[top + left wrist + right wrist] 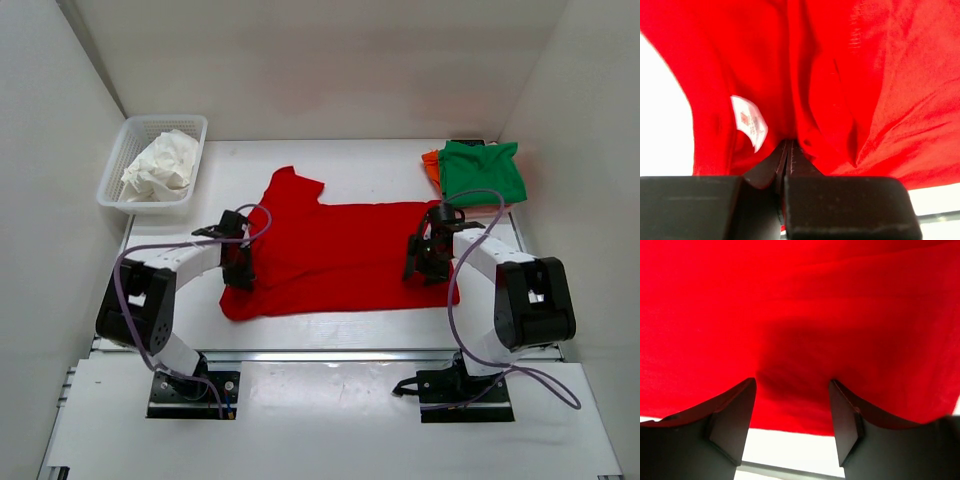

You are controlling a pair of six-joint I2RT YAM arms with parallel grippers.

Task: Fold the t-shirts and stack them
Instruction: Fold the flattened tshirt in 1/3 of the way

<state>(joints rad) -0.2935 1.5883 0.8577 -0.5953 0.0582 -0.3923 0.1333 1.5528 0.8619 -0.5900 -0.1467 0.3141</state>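
Note:
A bright red t-shirt [335,255] lies spread across the middle of the table. My left gripper [238,270] is at its left edge, shut on a pinch of the red cloth [805,100]; a white label [749,122] shows beside the jaws. My right gripper [422,268] is at the shirt's right edge, open, its fingers [735,415] straddling the red cloth [800,315] near the hem. A folded green t-shirt [483,172] lies on a folded orange one [431,163] at the back right. A pale pink shirt's edge shows under the green one.
A white basket [120,170] at the back left holds crumpled white cloth [160,165]. White walls close in the table on three sides. The table's near edge [330,352] runs just in front of the shirt.

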